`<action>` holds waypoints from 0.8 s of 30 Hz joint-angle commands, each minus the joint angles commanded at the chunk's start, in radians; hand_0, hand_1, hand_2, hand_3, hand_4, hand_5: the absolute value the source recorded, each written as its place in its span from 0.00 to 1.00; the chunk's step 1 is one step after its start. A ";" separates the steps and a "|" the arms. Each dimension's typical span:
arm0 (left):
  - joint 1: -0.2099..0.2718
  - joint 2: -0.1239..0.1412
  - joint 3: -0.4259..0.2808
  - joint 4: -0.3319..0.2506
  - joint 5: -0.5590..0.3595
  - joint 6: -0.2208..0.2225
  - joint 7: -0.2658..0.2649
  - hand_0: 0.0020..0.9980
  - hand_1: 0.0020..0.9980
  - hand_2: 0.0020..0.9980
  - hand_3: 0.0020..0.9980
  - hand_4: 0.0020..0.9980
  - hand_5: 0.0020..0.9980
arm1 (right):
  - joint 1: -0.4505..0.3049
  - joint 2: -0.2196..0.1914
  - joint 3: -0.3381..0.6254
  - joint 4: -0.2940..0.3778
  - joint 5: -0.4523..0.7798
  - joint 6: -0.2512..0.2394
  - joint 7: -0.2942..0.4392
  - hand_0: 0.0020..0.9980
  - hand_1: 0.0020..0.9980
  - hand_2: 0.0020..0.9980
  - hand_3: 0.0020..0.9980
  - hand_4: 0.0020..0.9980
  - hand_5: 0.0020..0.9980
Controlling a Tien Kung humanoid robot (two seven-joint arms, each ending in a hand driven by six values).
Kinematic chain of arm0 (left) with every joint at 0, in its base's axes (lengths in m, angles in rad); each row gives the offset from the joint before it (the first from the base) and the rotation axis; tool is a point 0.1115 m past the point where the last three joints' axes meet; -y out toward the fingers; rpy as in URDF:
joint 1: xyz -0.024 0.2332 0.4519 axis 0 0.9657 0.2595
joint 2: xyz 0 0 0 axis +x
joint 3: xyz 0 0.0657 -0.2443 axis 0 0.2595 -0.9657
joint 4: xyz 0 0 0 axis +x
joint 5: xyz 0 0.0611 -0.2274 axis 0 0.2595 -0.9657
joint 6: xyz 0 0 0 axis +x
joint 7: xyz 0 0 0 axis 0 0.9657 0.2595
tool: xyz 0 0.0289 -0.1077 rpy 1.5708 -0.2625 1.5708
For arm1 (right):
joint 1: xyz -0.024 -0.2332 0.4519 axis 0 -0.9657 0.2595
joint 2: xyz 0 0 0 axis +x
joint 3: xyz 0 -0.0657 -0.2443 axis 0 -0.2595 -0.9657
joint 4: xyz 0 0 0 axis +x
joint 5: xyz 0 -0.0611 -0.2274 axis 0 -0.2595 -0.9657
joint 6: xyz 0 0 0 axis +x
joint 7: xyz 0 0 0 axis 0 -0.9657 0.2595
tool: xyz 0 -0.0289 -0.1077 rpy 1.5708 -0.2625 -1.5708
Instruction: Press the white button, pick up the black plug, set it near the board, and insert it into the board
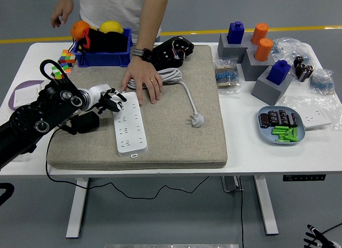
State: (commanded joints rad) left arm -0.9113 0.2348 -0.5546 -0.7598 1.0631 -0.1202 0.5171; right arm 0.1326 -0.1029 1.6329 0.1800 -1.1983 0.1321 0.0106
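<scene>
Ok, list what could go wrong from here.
1. The person's hand rests on the mat beside the power strip's far end, next to the robot's left hand; the two could collide.
2. The black plug sits under the left forearm, so its trailing cable could snag.
3. The white cord partly lies under the person's hand and may get dragged.

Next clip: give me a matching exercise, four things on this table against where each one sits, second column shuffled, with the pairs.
Things:
1. white power strip
2. white plug
3. green batteries
4. person's hand

Places:
A. in the blue dish at the right
B. lying on the grey mat's right part, at its cable's end
C. resting on the mat beside the coiled white cable
D. on the mat's left part, with the left robot hand at its far end

Pairs: 1-D, 2-B, 3-A, 4-C
</scene>
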 joint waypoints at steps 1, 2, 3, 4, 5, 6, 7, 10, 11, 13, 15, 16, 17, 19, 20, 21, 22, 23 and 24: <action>-0.003 -0.002 0.009 0.005 -0.002 0.000 -0.002 0.00 0.04 0.13 0.74 0.27 0.00 | 0.000 0.000 -0.002 0.000 0.001 0.000 0.001 0.80 0.70 0.69 0.66 0.76 0.57; -0.005 -0.004 0.014 0.008 -0.003 0.001 -0.003 0.00 0.04 0.13 0.74 0.27 0.00 | 0.000 0.000 -0.004 0.000 0.002 0.001 0.001 0.80 0.70 0.69 0.66 0.76 0.57; -0.006 -0.005 0.017 0.011 -0.004 0.001 -0.004 0.00 0.04 0.13 0.74 0.26 0.00 | 0.001 0.000 -0.004 0.000 0.003 0.001 0.002 0.80 0.70 0.69 0.66 0.76 0.57; -0.008 -0.008 0.023 0.015 -0.004 0.002 -0.007 0.00 0.04 0.13 0.74 0.26 0.00 | 0.000 0.000 -0.005 0.000 0.004 0.001 0.002 0.80 0.70 0.69 0.66 0.76 0.57; -0.011 -0.010 0.028 0.019 -0.002 0.003 -0.009 0.00 0.04 0.13 0.74 0.26 0.00 | 0.000 0.000 -0.006 0.000 0.004 0.001 0.003 0.80 0.70 0.69 0.66 0.76 0.57; -0.014 -0.012 0.031 0.022 -0.002 0.003 -0.011 0.00 0.04 0.13 0.74 0.26 0.00 | 0.001 0.000 -0.007 0.000 0.004 0.001 0.002 0.80 0.70 0.69 0.66 0.76 0.57; -0.016 -0.014 0.032 0.026 -0.002 0.004 -0.013 0.00 0.04 0.13 0.74 0.26 0.00 | 0.001 0.000 -0.007 0.000 0.005 0.001 0.002 0.80 0.70 0.69 0.66 0.76 0.57; -0.021 -0.021 0.026 0.036 0.004 0.007 -0.021 0.00 0.04 0.13 0.74 0.26 0.00 | 0.001 0.001 -0.004 0.000 0.005 0.002 0.002 0.80 0.70 0.69 0.66 0.76 0.57; -0.023 -0.022 0.023 0.039 0.006 0.008 -0.026 0.00 0.04 0.13 0.74 0.26 0.00 | 0.001 0.001 -0.004 0.000 0.005 0.002 0.002 0.80 0.70 0.69 0.66 0.76 0.57; -0.025 -0.024 0.022 0.044 0.008 0.011 -0.033 0.00 0.04 0.13 0.74 0.26 0.00 | 0.001 0.001 -0.003 0.000 0.005 0.001 0.002 0.80 0.70 0.69 0.66 0.76 0.57; -0.030 -0.029 0.024 0.055 0.009 0.014 -0.041 0.00 0.04 0.13 0.74 0.26 0.00 | 0.001 0.001 -0.002 0.000 0.005 0.001 0.002 0.80 0.70 0.69 0.66 0.76 0.57; -0.031 -0.031 0.025 0.060 0.011 0.015 -0.043 0.00 0.04 0.13 0.74 0.26 0.00 | 0.001 0.001 -0.002 0.000 0.005 0.001 0.001 0.80 0.70 0.69 0.66 0.76 0.57; -0.031 -0.033 0.025 0.063 0.012 0.015 -0.045 0.00 0.04 0.13 0.74 0.26 0.00 | 0.001 0.001 -0.003 0.000 0.005 0.001 0.001 0.80 0.70 0.69 0.66 0.76 0.57; -0.030 -0.037 0.021 0.069 0.014 0.019 -0.053 0.00 0.04 0.13 0.74 0.26 0.00 | 0.002 0.002 -0.004 0.000 0.006 0.001 0.002 0.80 0.70 0.69 0.66 0.76 0.57; -0.029 -0.038 0.018 0.072 0.017 0.021 -0.055 0.00 0.04 0.13 0.74 0.26 0.00 | 0.002 0.002 -0.004 0.000 0.007 0.001 0.003 0.80 0.70 0.69 0.66 0.76 0.57; -0.029 -0.038 0.016 0.075 0.018 0.022 -0.057 0.00 0.04 0.13 0.74 0.26 0.00 | 0.002 0.002 -0.004 0.000 0.007 0.001 0.003 0.80 0.70 0.69 0.66 0.76 0.57; -0.029 -0.038 0.015 0.079 0.018 0.023 -0.057 0.00 0.04 0.13 0.74 0.26 0.00 | 0.002 0.002 -0.005 0.000 0.007 0.001 0.003 0.80 0.70 0.69 0.66 0.76 0.57; -0.030 -0.038 0.015 0.082 0.019 0.023 -0.057 0.00 0.04 0.13 0.74 0.26 0.00 | 0.001 0.002 -0.005 0.000 0.007 0.001 0.003 0.80 0.70 0.69 0.66 0.76 0.57; -0.030 -0.037 0.014 0.084 0.018 0.023 -0.057 0.00 0.04 0.13 0.74 0.26 0.00 | 0.001 0.002 -0.004 0.000 0.008 0.001 0.004 0.80 0.70 0.69 0.66 0.76 0.57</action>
State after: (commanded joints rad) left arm -0.9412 0.1973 -0.5402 -0.6756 1.0816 -0.0972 0.4598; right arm 0.1339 -0.1005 1.6285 0.1800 -1.1907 0.1327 0.0141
